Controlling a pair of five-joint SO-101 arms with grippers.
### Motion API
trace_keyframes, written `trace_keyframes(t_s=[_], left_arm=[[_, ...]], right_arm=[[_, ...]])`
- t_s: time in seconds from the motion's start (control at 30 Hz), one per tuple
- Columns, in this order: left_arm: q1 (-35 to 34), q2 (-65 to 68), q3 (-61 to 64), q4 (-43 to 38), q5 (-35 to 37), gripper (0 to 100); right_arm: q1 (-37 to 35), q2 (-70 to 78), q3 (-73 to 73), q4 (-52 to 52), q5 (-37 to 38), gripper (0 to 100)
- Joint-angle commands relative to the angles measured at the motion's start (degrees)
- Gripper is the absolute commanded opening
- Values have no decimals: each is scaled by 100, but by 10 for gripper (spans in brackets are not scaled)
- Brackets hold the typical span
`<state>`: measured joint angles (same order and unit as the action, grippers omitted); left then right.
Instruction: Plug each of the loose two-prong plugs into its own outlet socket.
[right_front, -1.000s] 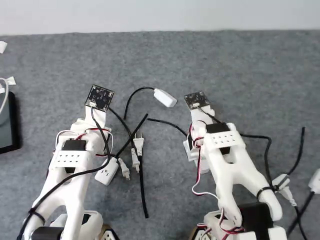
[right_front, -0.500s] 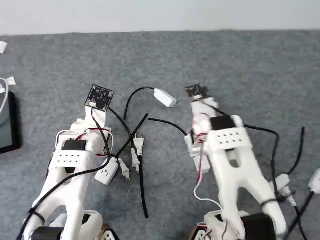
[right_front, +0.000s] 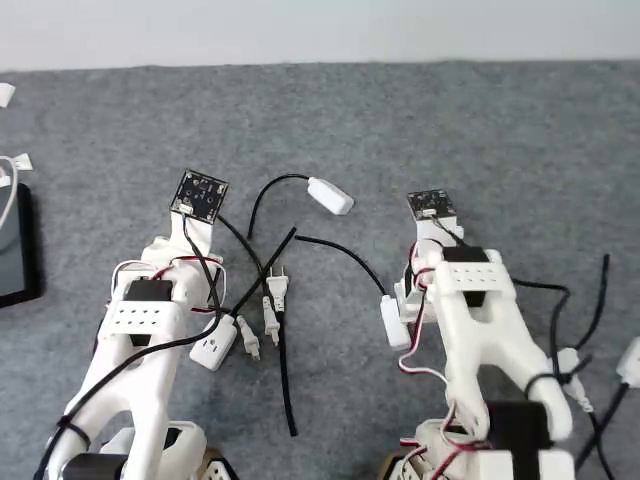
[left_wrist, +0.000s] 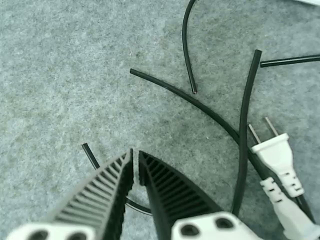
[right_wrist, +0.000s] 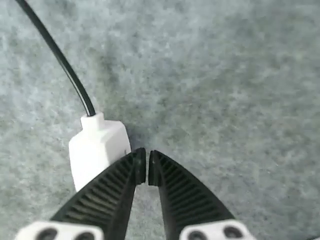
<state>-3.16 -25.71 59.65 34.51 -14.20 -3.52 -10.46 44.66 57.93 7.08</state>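
Grey felt-like worktop (right_front: 520, 140) carries loose black cables and white parts. Left gripper (left_wrist: 135, 159) pinched together, holding nothing, tips over bare felt; white two-prong plug (left_wrist: 276, 155) lies near, beside thin black cable (left_wrist: 245, 125). Right gripper (right_wrist: 146, 160) likewise closed and empty, tips just beside white boxy outlet socket (right_wrist: 97, 150). Second white outlet socket (right_front: 330, 195) lies between arms, farther back

The surface (right_front: 520, 130) was covered in grey, felt-like carpet. A pale wall (right_front: 320, 30) was seen behind it. A dark flat slab (right_front: 14, 250) was laid at its left edge.
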Motion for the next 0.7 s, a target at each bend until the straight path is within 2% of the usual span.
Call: trace_keyframes(t_s=[0.0, 0.3, 0.67], left_arm=[[18, -149, -66, -158, -18, 13], [18, -158, -66, -158, -18, 13], [18, -167, -66, -158, -18, 13]], right_arm=[[-215, 136, -457, 171, 26, 9], [-857, -127, -413, 365, -62, 9], [-1833, -1859, 976, -180, -132, 9]])
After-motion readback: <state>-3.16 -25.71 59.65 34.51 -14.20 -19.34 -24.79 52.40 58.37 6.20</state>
